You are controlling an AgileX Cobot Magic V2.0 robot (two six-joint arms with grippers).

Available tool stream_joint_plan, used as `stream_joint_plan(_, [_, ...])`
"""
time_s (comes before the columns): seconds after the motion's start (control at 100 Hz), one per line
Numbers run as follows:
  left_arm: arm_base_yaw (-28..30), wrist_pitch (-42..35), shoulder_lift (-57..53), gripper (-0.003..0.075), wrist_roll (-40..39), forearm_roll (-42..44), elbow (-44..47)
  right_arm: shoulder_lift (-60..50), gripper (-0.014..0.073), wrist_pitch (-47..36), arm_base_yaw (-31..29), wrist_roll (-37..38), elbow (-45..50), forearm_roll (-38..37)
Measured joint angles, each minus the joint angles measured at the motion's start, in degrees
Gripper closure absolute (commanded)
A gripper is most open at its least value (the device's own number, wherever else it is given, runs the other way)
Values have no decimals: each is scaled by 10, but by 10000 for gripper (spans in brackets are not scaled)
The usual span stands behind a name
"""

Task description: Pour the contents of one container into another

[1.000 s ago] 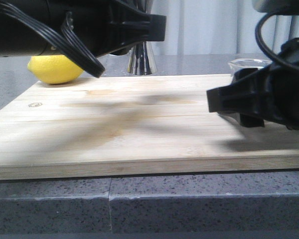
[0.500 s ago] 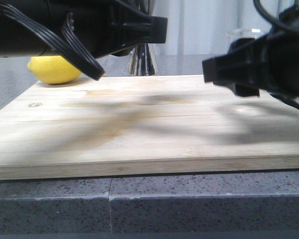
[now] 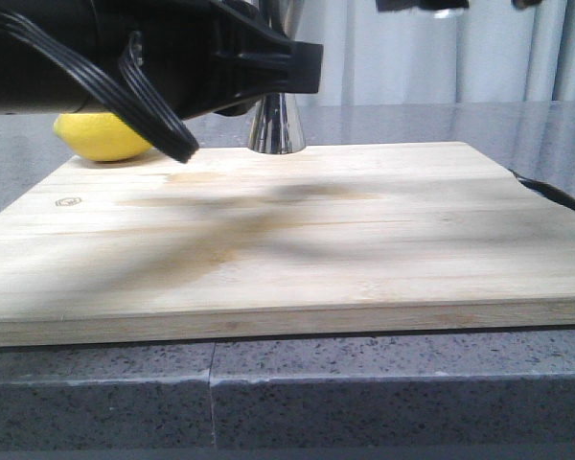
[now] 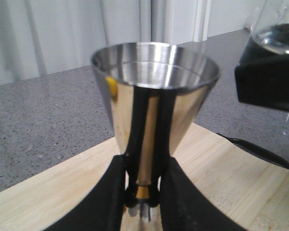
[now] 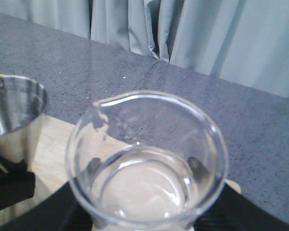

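Left arm reaching across the upper left of the front view, black housing and cable bundle low over the board. Left gripper [image 4: 142, 199] closed around the narrow waist of the jigger [image 4: 154, 96], black fingers [image 4: 106, 197] pressed to either side, the jigger upright. Right arm raised high, only its underside visible at the top edge of the front view. Right gripper [image 5: 144, 211] clamped on the beaker [image 5: 147, 163], held upright, near the jigger.

No readable text, number or brand anywhere. Only a small hexagon-shaped stamp [image 3: 68, 202] near the left edge of the wooden board [image 3: 287, 240], too small to make out. Nothing legible on the beaker [image 5: 147, 163] or jigger [image 4: 154, 101].
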Motion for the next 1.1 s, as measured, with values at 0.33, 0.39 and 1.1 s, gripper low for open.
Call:
stream_joint_plan(0.33, [0, 16, 0, 739, -6, 32, 0, -8, 388, 88, -61, -231, -71, 151])
stream_joint_plan(0.39, [0, 16, 0, 739, -11, 40, 0, -8, 388, 95, -64, -283, -83, 185])
stream_joint_plan(1.1, [0, 16, 0, 739, -29, 61, 0, 25, 388, 97, -86, -456, -128, 296])
